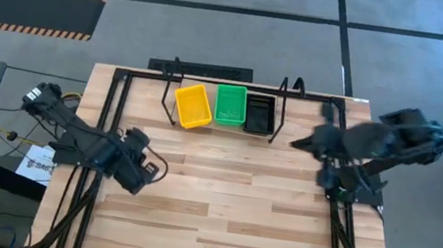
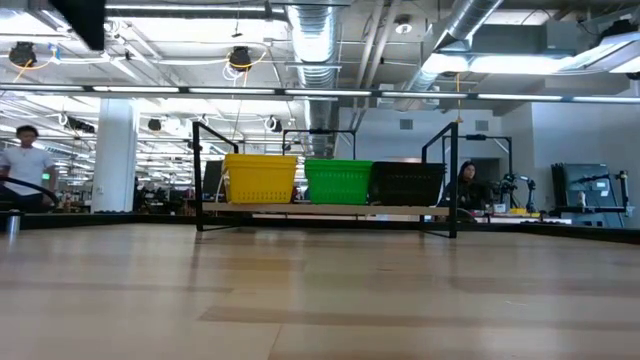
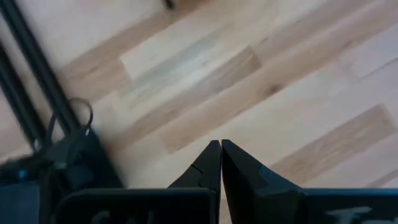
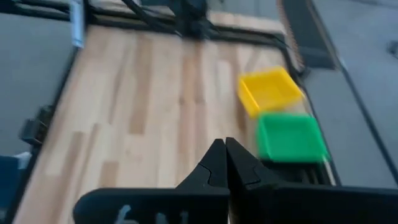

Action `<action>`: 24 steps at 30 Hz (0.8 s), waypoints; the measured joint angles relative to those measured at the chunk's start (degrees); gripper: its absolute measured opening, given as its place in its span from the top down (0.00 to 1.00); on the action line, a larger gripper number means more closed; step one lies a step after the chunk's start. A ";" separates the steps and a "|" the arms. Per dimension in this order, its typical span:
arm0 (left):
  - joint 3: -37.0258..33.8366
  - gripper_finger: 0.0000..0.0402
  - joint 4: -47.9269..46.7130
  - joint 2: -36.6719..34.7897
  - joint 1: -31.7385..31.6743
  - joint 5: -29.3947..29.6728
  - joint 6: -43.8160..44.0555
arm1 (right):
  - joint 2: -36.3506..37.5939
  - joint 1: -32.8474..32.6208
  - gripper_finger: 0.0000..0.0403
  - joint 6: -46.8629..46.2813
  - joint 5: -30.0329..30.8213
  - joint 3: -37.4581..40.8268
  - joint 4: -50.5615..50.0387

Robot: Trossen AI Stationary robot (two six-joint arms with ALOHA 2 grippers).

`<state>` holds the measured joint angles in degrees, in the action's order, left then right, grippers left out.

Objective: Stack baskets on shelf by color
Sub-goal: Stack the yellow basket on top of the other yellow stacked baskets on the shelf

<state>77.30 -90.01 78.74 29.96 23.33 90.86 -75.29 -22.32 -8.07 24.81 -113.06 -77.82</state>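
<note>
Three baskets sit side by side on the black shelf (image 1: pixel 165 90) at the table's far edge: yellow (image 1: pixel 193 105), green (image 1: pixel 230 104) and black (image 1: pixel 259 113). The low view shows them in a row, yellow (image 2: pixel 260 178), green (image 2: pixel 338 181), black (image 2: pixel 407 183), resting by their bases on the shelf's wooden board. My left gripper (image 3: pixel 221 147) is shut and hangs over the table's left side (image 1: pixel 138 175), touching nothing. My right gripper (image 4: pixel 224 144) is shut, raised near the table's right edge (image 1: pixel 299 142), right of the black basket. The right wrist view shows the yellow (image 4: pixel 269 89) and green (image 4: pixel 290 137) baskets.
A large black frame (image 1: pixel 112 100) edges the wooden table (image 1: pixel 226 212). People (image 2: pixel 25 165) stand and sit in the room beyond the table. Bare wood spreads across the table's middle and near part.
</note>
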 joint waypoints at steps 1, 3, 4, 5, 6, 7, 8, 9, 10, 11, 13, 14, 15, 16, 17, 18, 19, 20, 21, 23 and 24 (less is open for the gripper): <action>-0.77 1.00 -0.05 0.02 0.65 -0.82 0.76 | -1.01 1.94 1.00 2.69 -2.79 -0.02 2.75; -1.38 1.00 -0.02 0.01 1.87 -1.53 0.88 | -3.27 5.65 1.00 7.32 -8.78 -0.02 7.79; -1.40 1.00 -0.05 0.00 2.43 -1.62 0.46 | -4.52 7.74 1.00 9.12 -11.64 -0.02 10.11; -1.40 1.00 0.01 0.02 3.03 -1.68 -0.07 | -5.81 9.87 1.00 10.55 -14.43 -0.02 12.49; -1.40 1.00 0.01 0.02 3.60 -1.68 -0.87 | -7.04 12.08 1.00 11.65 -17.28 -0.02 14.64; -1.40 1.00 -0.01 0.00 4.13 -1.70 -1.77 | -8.36 14.36 1.00 12.43 -20.18 -0.02 16.49; -1.40 1.00 0.00 0.00 4.75 -1.69 -2.43 | -9.78 16.56 1.00 12.70 -23.00 -0.02 18.55; -1.40 1.00 0.01 -0.06 5.42 -1.65 -3.14 | -11.11 18.74 1.00 12.75 -25.89 -0.02 20.52; -1.40 1.00 0.06 -0.27 6.12 -1.50 -3.72 | -12.48 20.67 1.00 12.72 -28.56 -0.02 21.71; -1.40 1.00 0.02 -0.57 6.87 -1.32 -4.26 | -14.15 22.38 1.00 12.63 -30.58 -0.02 22.69; -1.42 1.00 0.05 -1.54 8.19 -0.36 -5.05 | -16.95 24.94 1.00 12.65 -33.81 -0.02 25.50; -1.45 1.00 0.03 -2.21 8.86 0.14 -5.24 | -18.42 25.84 1.00 12.64 -35.09 0.00 26.63; -1.45 1.00 0.00 -3.01 9.53 0.69 -5.25 | -19.72 26.50 1.00 12.66 -36.91 0.00 28.70; -1.45 1.00 0.06 -3.89 10.16 1.21 -5.01 | -20.95 27.01 1.00 12.67 -39.21 0.00 31.21; -1.45 1.00 -0.05 -4.80 10.81 1.49 -4.43 | -22.26 27.61 1.00 12.69 -42.18 -0.02 33.28; -1.45 1.00 -0.12 -5.59 11.44 1.66 -3.68 | -23.67 28.25 1.00 12.65 -45.86 -0.02 35.70; -1.71 1.00 0.13 -6.47 12.24 2.17 -3.23 | -25.11 28.92 1.00 12.63 -49.44 -0.02 38.29; -2.31 1.00 0.15 -7.40 13.18 2.67 -2.62 | -26.76 29.66 1.00 12.24 -52.80 -0.03 40.44; -3.20 1.00 0.02 -8.40 14.06 2.94 -1.76 | -28.43 30.39 1.00 11.19 -55.22 -0.04 42.69; -5.59 1.00 -0.06 -10.15 15.55 2.80 0.44 | -31.66 32.19 1.00 9.17 -56.91 -0.02 45.02; -7.00 1.00 -0.08 -10.74 16.23 2.65 1.74 | -33.08 33.18 1.00 8.39 -56.88 -0.02 45.51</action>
<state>70.30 -90.09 68.00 46.19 25.98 92.60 -108.37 10.87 0.32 -32.06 -113.08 -32.31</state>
